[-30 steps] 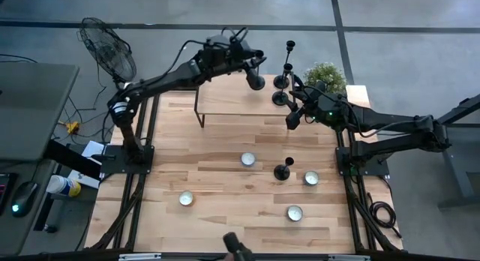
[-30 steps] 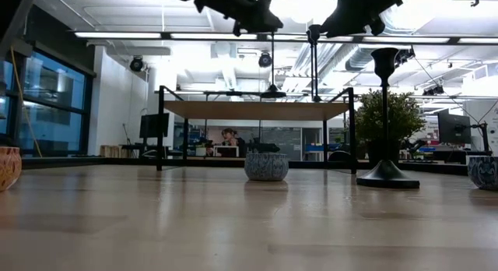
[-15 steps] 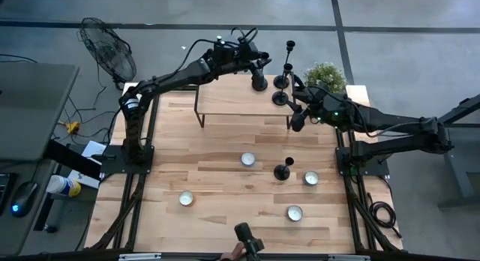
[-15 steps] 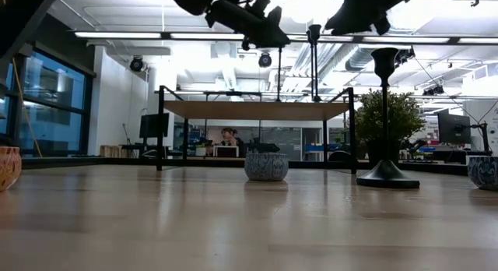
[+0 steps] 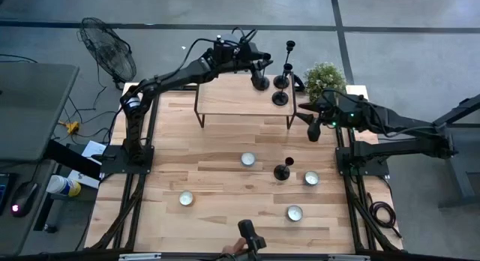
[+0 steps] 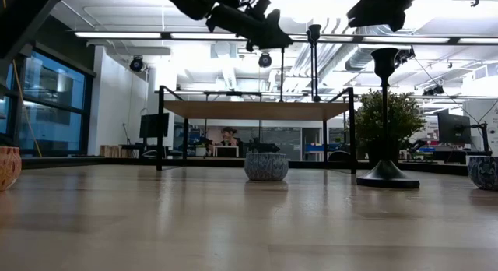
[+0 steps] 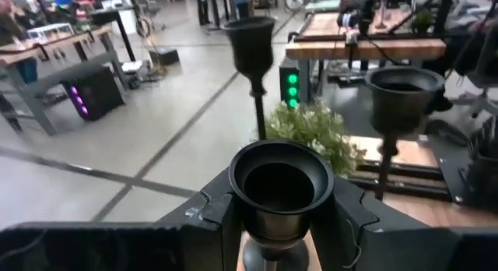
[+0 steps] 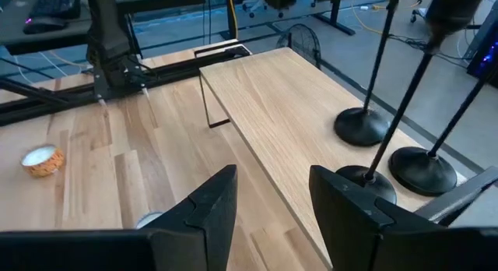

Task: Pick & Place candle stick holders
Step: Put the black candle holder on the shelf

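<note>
Both arms are dark, almost black, built of slim tube sections joined by chunkier rounded joints, with loose black cables looping along them. The left arm (image 5: 161, 79) rises from a black base plate at the table's edge, and the right arm (image 5: 397, 126) shows a small green light near its wrist. The right gripper's fingers (image 8: 210, 212) are broad, matte black, angular wedges.

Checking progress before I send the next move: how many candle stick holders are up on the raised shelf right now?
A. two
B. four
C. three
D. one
C. The high view shows three on the shelf: one in the left gripper, two free; the fourth stands on the table.
</note>
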Robot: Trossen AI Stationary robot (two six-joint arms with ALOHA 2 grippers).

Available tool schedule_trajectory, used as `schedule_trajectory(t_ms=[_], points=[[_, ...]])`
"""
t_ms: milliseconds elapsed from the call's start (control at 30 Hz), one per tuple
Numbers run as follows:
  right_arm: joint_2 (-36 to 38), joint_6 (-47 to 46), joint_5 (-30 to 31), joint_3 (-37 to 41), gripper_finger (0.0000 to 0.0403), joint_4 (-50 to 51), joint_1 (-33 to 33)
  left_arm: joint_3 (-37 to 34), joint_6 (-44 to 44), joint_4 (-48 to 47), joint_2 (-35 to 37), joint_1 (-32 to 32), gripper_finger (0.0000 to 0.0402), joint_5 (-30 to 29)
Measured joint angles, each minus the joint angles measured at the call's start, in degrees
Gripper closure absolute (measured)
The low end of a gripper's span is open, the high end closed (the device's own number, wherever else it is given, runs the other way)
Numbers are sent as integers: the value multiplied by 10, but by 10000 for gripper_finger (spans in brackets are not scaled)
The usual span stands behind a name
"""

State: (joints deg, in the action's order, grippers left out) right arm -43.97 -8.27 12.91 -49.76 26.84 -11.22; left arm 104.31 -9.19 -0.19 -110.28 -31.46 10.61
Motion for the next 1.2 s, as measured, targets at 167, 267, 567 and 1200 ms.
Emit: schedule_trajectory(t_ms=[167, 267, 567, 1200], points=[[3, -5, 0, 0, 249, 1, 0, 1, 15, 9, -7, -10, 287, 18], [2, -5, 0, 0, 249, 4, 0, 1, 14, 19, -12, -9, 287, 25], [2, -7, 3, 0, 249, 9, 0, 1, 37, 24, -13, -8, 287, 34], [2, -7, 11, 0, 249, 13, 0, 0, 65, 48, -14, -8, 287, -7]])
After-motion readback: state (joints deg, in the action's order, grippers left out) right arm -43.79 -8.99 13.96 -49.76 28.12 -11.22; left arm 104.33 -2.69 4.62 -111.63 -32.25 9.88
